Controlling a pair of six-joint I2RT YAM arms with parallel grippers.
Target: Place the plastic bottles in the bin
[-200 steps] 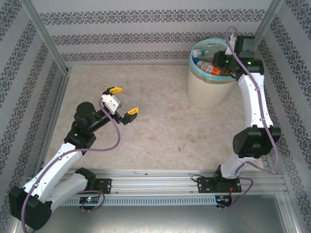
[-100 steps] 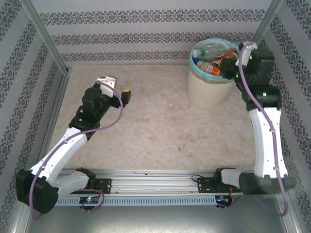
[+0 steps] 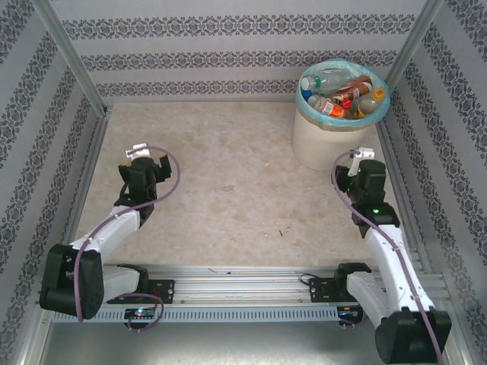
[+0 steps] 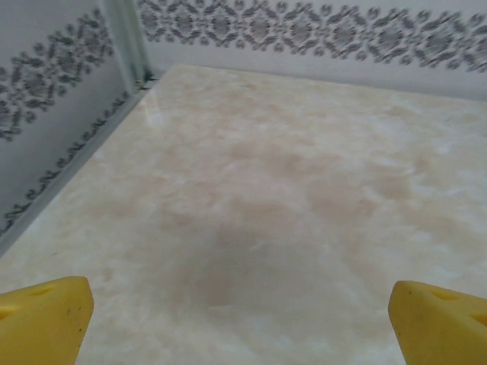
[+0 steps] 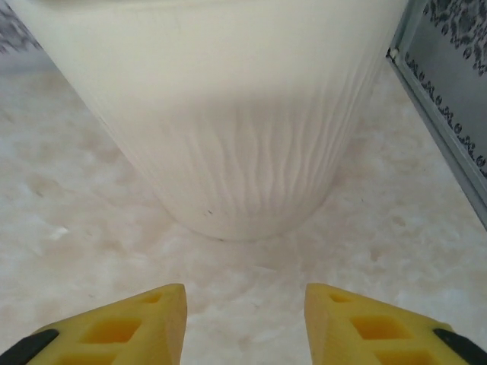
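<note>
Count so far:
- bin (image 3: 327, 144) x1, dead ahead of the right gripper (image 5: 245, 327), close beyond its fingertips.
- plastic bottles (image 3: 338, 95): at least 4 I can tell apart, all in that bin, ahead of and above the right gripper. That's 1 clear bottle with a white label (image 3: 323, 78), 1 with a red-orange label (image 3: 329, 107), 1 brown-red bottle (image 3: 356, 90) and 1 yellow-capped bottle (image 3: 374, 97). They overlap, so the exact total is unclear.
- grippers x2: the right gripper plus the left gripper (image 4: 243, 319).
- yellow fingers: 2 on the left (image 4: 46, 315), 2 on the right (image 5: 144, 323), 4 total.
- purple cables x2, one trailing behind each gripper: left cable (image 3: 171, 179), right cable (image 3: 338, 190).
- table (image 3: 243, 190) x1, under both grippers.
</note>
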